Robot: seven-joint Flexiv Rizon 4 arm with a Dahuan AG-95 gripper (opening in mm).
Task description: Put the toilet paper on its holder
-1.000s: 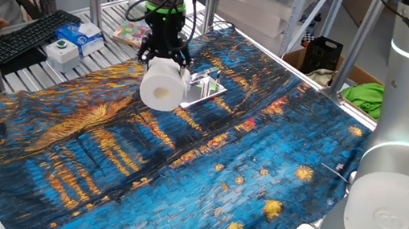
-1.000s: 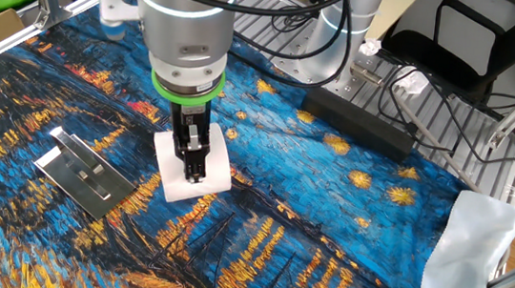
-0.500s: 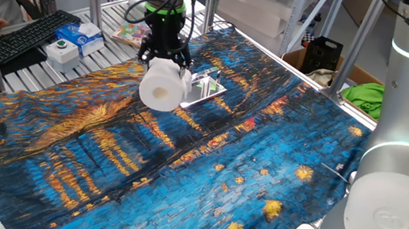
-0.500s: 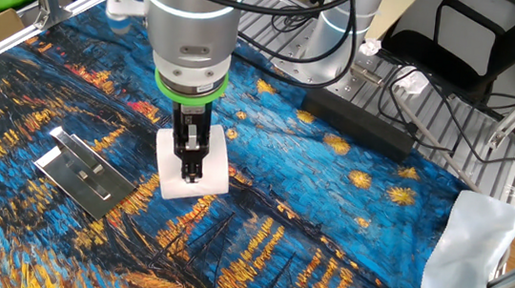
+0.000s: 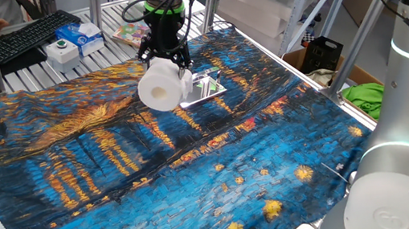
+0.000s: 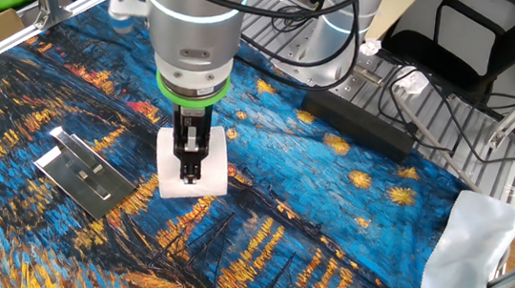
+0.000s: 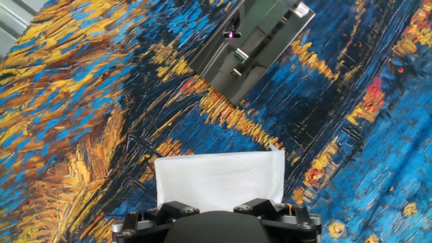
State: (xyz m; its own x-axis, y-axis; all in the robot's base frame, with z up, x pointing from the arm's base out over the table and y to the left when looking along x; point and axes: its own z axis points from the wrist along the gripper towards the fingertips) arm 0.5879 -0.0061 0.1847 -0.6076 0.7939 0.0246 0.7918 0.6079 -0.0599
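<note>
The end effector (image 5: 166,56) points straight down above the counter (image 5: 222,177), which is covered with a blue and gold painted cloth (image 6: 345,220). Its jaws are clamped on the toilet paper (image 5: 162,89), one finger (image 6: 188,152) pressing flat against the curved side that faces the other fixed camera. The roll is held lying sideways directly under the end effector, and one fixed view shows its round end face with the small core hole turned toward that camera. In the hand view the roll (image 7: 219,178) appears as a white block just past the black base of the end effector, with the cloth visible around it. The holder (image 6: 85,174) lies on the cloth just beside the end effector, apart from the roll; in the hand view its shiny metal plate (image 7: 251,39) sits ahead of the roll with a strip of cloth between them. In one fixed view the holder (image 5: 205,87) shows partly behind the roll, reflecting green and white.
</note>
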